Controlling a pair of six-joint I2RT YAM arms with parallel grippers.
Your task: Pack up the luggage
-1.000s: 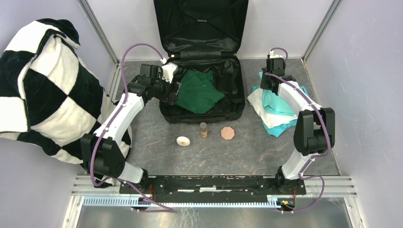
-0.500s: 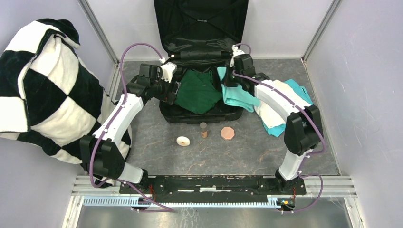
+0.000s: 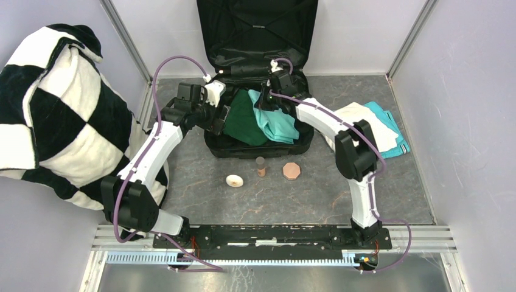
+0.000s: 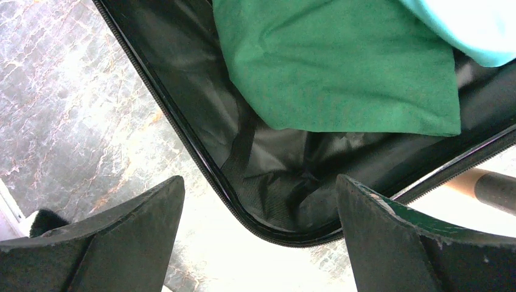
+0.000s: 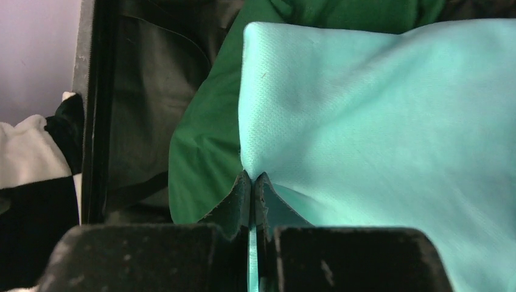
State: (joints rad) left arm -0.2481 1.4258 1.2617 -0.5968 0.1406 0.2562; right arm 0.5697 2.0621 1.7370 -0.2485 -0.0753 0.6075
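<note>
1. Grey marbled table [image 3: 274,201] between pale lilac walls [image 3: 468,91]; a black rail [image 3: 274,234] with both arm bases along the near edge.
2. At the far middle of the table: the luggage [image 3: 255,149], open. Lower half flat on the table, upper half propped upright at the back. Black lining and straps inside, a zip round the rim.
3. Left arm [image 3: 152,149]: raised from its base, bent inward at the elbow, wrist aimed at the luggage's near-left corner.
4. Left gripper [image 3: 222,120] [image 4: 258,182]: fingers spread wide, nothing between them; rounded corner and zip straight ahead of the jaws.
5. Just beyond the left jaws, on the lining: a dark green garment [image 3: 242,118] [image 4: 334,67].
6. Right arm [image 3: 322,121]: stretched far to the left, forearm over the luggage's right rim.
7. Right gripper [image 3: 266,100] [image 5: 252,177]: pressed together, pinching a fold of a teal garment [image 3: 278,125] [image 5: 377,121].
8. Ahead of the right jaws: teal cloth spread partly over the green.
9. Well right of the right jaws, outside the luggage: a pile of white and teal clothes [image 3: 377,131].
10. Nearer the bases than either jaws, in a row on the table: a white round piece [image 3: 234,180], a small brown bottle [image 3: 260,165], a reddish octagonal piece [image 3: 292,171].
11. Far left of the left jaws: a black-and-white checkered blanket [image 3: 48,109], bunched by the wall.
</note>
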